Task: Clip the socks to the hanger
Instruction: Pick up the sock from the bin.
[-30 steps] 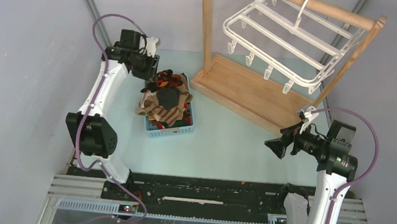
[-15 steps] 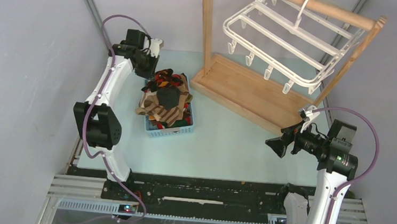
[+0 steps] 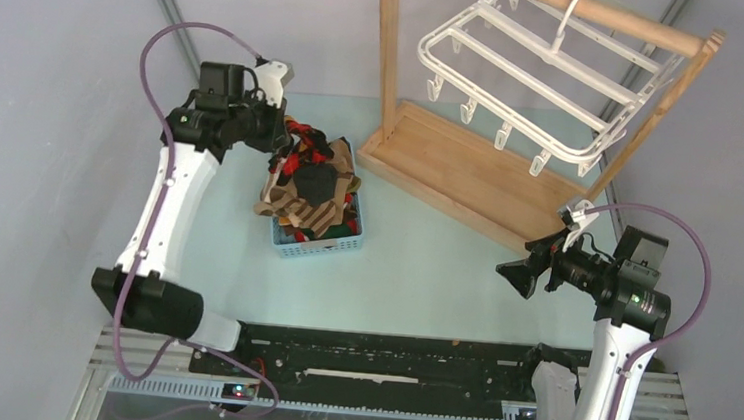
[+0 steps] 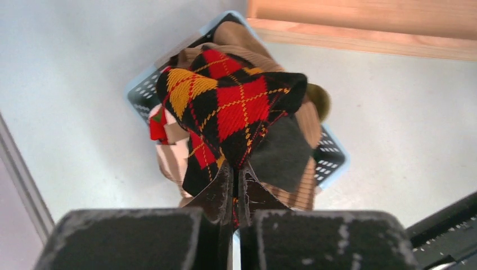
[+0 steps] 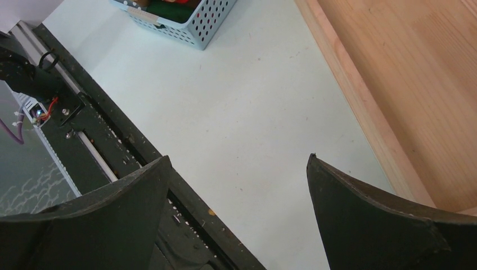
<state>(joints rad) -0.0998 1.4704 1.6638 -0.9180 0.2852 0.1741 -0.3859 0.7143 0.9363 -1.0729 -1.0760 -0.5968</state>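
Observation:
A heap of socks (image 3: 311, 197) fills a small blue basket (image 3: 323, 246). My left gripper (image 3: 282, 149) hangs over the heap's far left end, shut on a black argyle sock (image 3: 299, 156) with red and orange diamonds. In the left wrist view that argyle sock (image 4: 236, 107) bunches up from between the closed fingers of the left gripper (image 4: 236, 169), above the brown striped socks (image 4: 308, 121) and the basket (image 4: 140, 93). The white hanger (image 3: 529, 72) hangs by its hook from the wooden rail, its clips empty. My right gripper (image 3: 515, 277) (image 5: 239, 157) stands open and empty over the table at the right.
The tan wooden stand (image 3: 471, 173) has its base board to the right of the basket, and its post rises at the centre. In the right wrist view the base board (image 5: 416, 73) lies to the right and the basket's corner (image 5: 197, 22) at the top. The black rail (image 3: 387, 357) runs along the near edge.
The left gripper has shut on the argyle sock at the far end of the heap and drawn it up; the left arm has swung and risen. The right arm is still.

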